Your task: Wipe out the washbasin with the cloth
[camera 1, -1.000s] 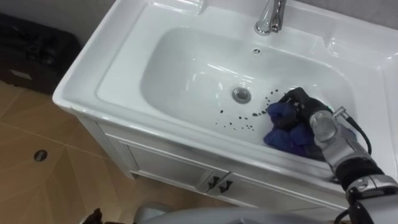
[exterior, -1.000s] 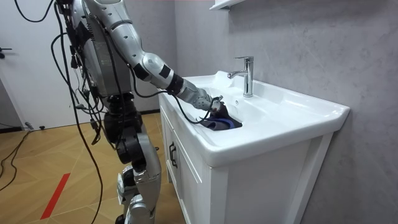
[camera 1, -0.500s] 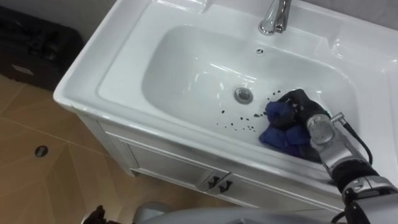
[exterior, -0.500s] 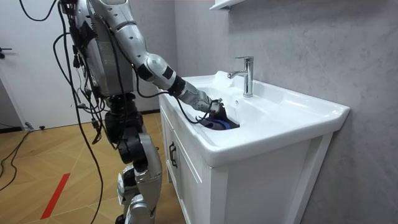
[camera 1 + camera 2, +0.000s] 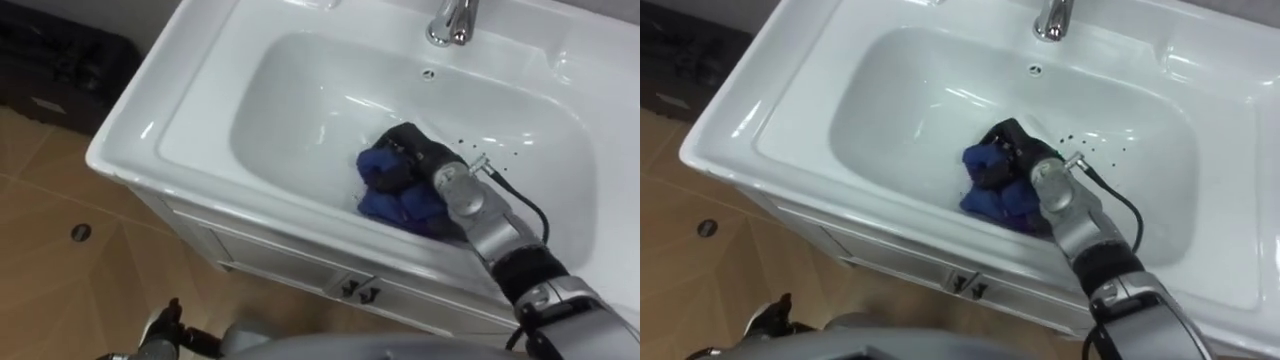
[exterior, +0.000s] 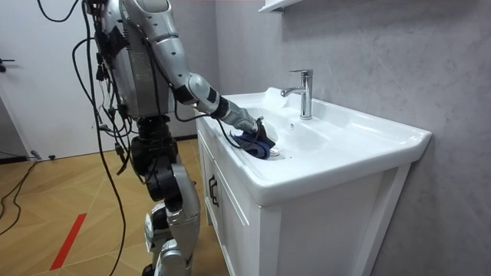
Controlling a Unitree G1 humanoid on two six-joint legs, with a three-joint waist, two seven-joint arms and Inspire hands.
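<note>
— Whereabouts of the blue cloth?
— Bunched in a wad low in the white basin, about the middle of the frame, against the bowl's near wall.

— And the right hand?
— Clenched on that cloth from above, dark fingers curled round the upper wad. Forearm coming in from the lower right corner, over the near rim.

— Anything else in the bowl?
— Scattered dark specks to the right of the hand, clear of the cloth. Higher up, a small overflow hole, just below the chrome faucet at the top edge, right of centre.

— Left hand?
— Possibly the dark shape near the lower left corner, above the wooden floor. Too small to read, so cannot tell whether released or clenched.

— Below the basin?
— White cabinet with a pair of dark handles at bottom centre. Black case on the floor at upper left.

— Seen from the room?
— Standing upright at the cabinet's front, on the room view's left. Right arm stretched down over the rim, hand and cloth together inside the bowl near its front edge. Faucet beyond them, toward the grey wall.
</note>
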